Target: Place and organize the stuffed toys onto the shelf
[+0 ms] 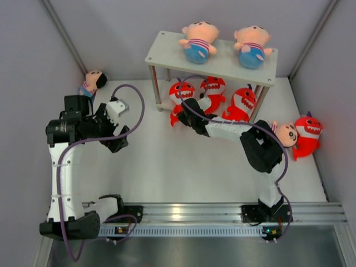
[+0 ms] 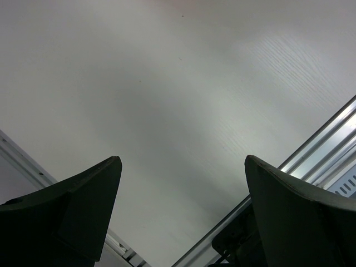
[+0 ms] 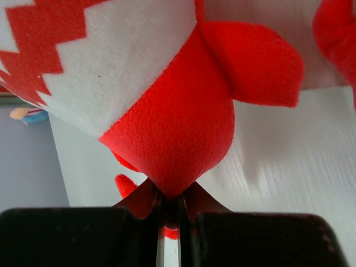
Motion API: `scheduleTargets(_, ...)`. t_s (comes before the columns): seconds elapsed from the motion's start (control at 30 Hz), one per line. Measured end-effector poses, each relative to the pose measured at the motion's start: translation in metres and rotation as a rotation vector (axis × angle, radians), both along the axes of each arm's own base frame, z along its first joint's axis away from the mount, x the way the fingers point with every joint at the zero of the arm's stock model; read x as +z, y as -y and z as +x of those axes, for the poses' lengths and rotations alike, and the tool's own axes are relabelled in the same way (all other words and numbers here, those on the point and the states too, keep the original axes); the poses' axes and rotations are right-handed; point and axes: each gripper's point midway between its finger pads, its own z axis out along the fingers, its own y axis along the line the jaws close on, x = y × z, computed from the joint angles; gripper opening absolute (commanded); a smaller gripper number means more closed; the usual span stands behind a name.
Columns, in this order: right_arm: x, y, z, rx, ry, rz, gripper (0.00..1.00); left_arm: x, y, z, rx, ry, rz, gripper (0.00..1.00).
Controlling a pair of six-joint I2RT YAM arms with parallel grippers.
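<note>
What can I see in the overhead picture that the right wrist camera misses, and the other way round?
Only the overhead view shows the whole shelf, two dolls on its top board, and the left arm. Only the right wrist view shows the right fingers pinching the bottom of a red shark up close. Both show that shark and the white table.

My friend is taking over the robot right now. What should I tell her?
Left tool open, empty, over bare table.
Right tool shut on held shark at the shelf front.
Done: two dolls on its top; two sharks beneath.
Left: corner doll far left; right doll and last shark on the table at the right.
</note>
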Motion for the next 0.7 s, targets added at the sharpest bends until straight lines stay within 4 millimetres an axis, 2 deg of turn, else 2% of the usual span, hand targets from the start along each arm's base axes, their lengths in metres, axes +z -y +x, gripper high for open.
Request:
scheduleTargets(0.13,-0.005,0.005,0.019,-0.033,-0.010,-0.001,0.05,-0.004,-0.001,0.000,-0.001,-0.012,0.005,0.98)
scheduleTargets(0.4,0.005,0.002,0.045,-0.069,0.000,0.030,0.15,-0.005,-0.001,-0.001,-0.006,-0.012,0.008,0.98)
scheduleTargets(0.53,-0.002,0.002,0.055,-0.083,-0.012,0.026,0.30,-0.006,-0.001,-0.001,-0.004,-0.014,0.010,0.98)
scheduleTargets(0.6,-0.004,0.002,0.062,-0.083,-0.011,0.017,0.34,-0.008,-0.002,-0.001,-0.003,-0.020,0.012,0.98)
scheduleTargets(0.7,0.003,0.001,0.074,-0.082,0.011,0.014,0.43,-0.011,-0.002,-0.001,-0.001,-0.029,0.015,0.98)
